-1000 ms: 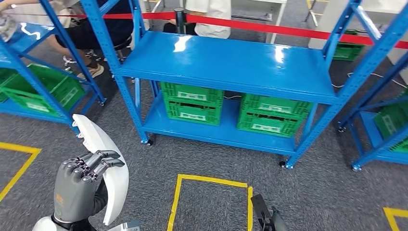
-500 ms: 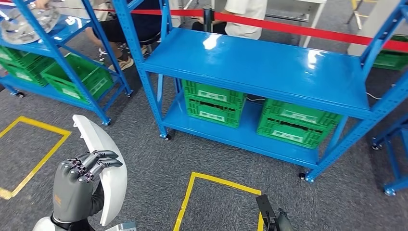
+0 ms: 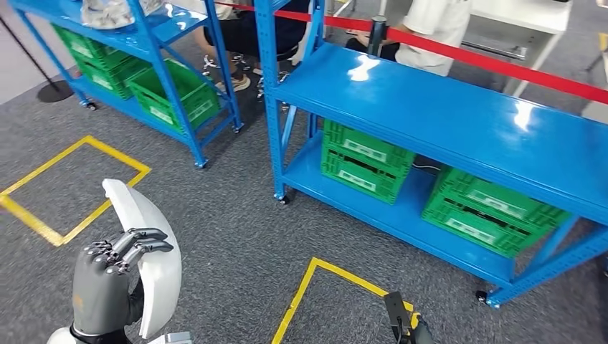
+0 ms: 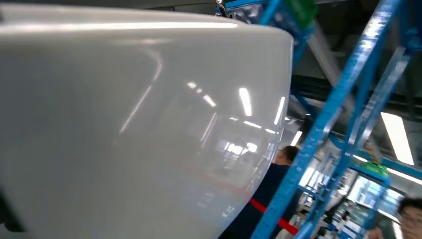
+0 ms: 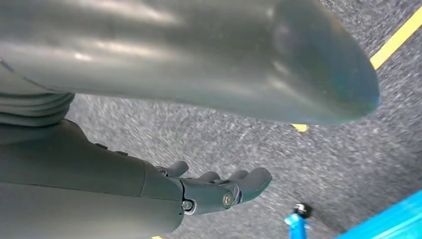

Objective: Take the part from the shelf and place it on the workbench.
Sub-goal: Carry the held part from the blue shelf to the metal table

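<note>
The part is a large white curved shell [image 3: 152, 247], standing on edge at the lower left of the head view. My left hand [image 3: 106, 278] grips it, dark fingers [image 3: 136, 242] hooked over its rim. Up close, the shell's glossy white surface [image 4: 124, 124] spreads across the left wrist view. My right hand [image 3: 403, 328] hangs low at the bottom edge of the head view. In the right wrist view that hand [image 5: 214, 186] holds nothing, its fingers loosely extended above grey carpet.
A blue shelf rack [image 3: 459, 122] stands ahead on the right, with green crates [image 3: 366, 161] on its lower level. A second blue rack [image 3: 179, 29] with green crates [image 3: 172, 93] stands at the back left. Yellow floor outlines [image 3: 72, 186] mark the carpet. People [image 3: 430, 21] sit behind red tape [image 3: 502, 68].
The whole scene has slid to the right, so the camera has turned left. My left hand keeps the same hold on the white shell.
</note>
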`<action>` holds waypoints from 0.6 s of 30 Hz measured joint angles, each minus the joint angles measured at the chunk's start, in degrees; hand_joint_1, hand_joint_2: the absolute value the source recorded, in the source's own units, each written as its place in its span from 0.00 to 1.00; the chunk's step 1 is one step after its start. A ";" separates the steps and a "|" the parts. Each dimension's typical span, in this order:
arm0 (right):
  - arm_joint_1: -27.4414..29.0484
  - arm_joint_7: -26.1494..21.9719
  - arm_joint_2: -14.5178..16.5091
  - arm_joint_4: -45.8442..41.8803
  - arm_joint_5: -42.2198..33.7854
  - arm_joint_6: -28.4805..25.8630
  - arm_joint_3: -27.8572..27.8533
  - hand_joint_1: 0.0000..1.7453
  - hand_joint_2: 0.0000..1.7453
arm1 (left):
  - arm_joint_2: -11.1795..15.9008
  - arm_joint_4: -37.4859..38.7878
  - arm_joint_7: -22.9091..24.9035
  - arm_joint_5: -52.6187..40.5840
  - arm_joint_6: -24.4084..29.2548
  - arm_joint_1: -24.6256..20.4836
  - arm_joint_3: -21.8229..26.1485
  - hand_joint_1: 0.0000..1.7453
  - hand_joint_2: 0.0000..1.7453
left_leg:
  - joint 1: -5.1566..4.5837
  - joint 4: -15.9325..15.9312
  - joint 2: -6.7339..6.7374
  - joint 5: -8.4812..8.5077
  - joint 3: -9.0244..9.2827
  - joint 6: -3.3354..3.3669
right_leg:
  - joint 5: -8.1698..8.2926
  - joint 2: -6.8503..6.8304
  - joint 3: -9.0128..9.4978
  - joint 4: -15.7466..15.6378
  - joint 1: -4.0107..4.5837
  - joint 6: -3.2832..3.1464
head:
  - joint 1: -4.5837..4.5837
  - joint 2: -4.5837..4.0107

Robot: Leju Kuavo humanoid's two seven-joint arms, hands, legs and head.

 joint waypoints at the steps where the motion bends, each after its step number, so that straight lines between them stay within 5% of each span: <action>1: 0.08 -0.19 0.23 0.00 -0.35 -0.10 -0.52 0.00 0.00 | 0.14 0.07 -0.37 0.98 0.58 0.58 0.35 1.00 1.00 | 0.06 0.19 -0.81 -0.05 -0.03 -0.08 | 1.14 0.09 -0.04 -0.51 -0.04 0.02 | 0.01 0.00; 4: 0.15 -1.01 0.80 0.01 0.51 0.15 -1.24 0.00 0.00 | 0.42 -0.55 -0.22 -0.53 2.46 3.15 1.70 1.00 1.00 | 0.29 1.19 -3.01 -0.52 -0.26 -0.90 | 6.53 2.15 4.45 -10.87 -0.44 0.20 | 0.02 0.00; 6: 0.18 -1.41 0.99 0.03 1.57 0.48 -1.29 0.00 0.00 | 0.49 -1.96 0.94 -3.82 2.83 5.68 2.76 1.00 1.00 | 0.25 1.62 -4.07 -0.73 -0.61 -1.69 | 7.19 3.29 6.03 -14.36 -0.49 -0.03 | 0.02 0.00; 9: 0.19 -1.91 1.08 0.04 2.11 0.90 -1.29 0.00 0.00 | 0.66 -3.92 2.10 -6.63 2.86 8.60 3.99 1.00 1.00 | 0.37 1.51 -4.91 -0.58 -1.05 -2.62 | 7.26 1.77 6.32 -14.54 -0.32 -1.21 | 0.01 0.00; 11: 0.18 -2.70 1.10 0.04 2.09 1.11 -1.32 0.00 0.00 | 0.79 -4.86 2.91 -7.95 2.94 9.66 4.70 1.00 1.00 | 0.31 4.21 -2.48 -2.28 -2.46 -3.08 | 7.45 0.48 6.62 -14.81 -0.32 -2.05 | -0.29 0.00; 13: 0.27 -3.64 1.08 0.04 2.01 1.21 -1.33 0.00 0.00 | 0.81 -5.35 4.45 -10.13 2.88 10.11 5.25 1.00 1.00 | 0.32 11.09 0.73 -5.85 -5.73 -3.41 | 7.40 -0.94 6.65 -14.87 -0.02 -2.55 | -0.60 0.00; 15: 0.28 -3.70 0.98 0.04 1.99 1.22 -1.34 0.00 0.00 | 0.70 -5.38 6.56 -13.02 2.71 10.25 5.62 1.00 1.00 | 0.45 16.73 1.71 -7.76 -8.41 -3.49 | 7.26 -2.46 6.66 -14.85 0.29 -2.74 | -0.62 0.00; 16: 0.19 -3.43 0.90 0.04 1.96 1.22 -1.35 0.00 0.00 | 0.62 -5.39 7.53 -14.25 2.62 10.31 5.84 1.00 1.00 | 0.46 16.67 1.87 -7.19 -8.27 -3.37 | 7.19 -3.20 6.69 -14.84 0.40 -2.78 | -0.62 0.00; 18: -0.02 -2.52 0.78 0.04 1.88 1.21 -1.35 0.00 0.00 | 0.43 -5.57 8.72 -15.15 2.29 10.31 6.16 1.00 1.00 | 0.27 10.53 2.97 -3.91 -4.79 -2.74 | 7.04 -4.51 6.89 -14.85 0.58 -2.76 | -0.63 0.00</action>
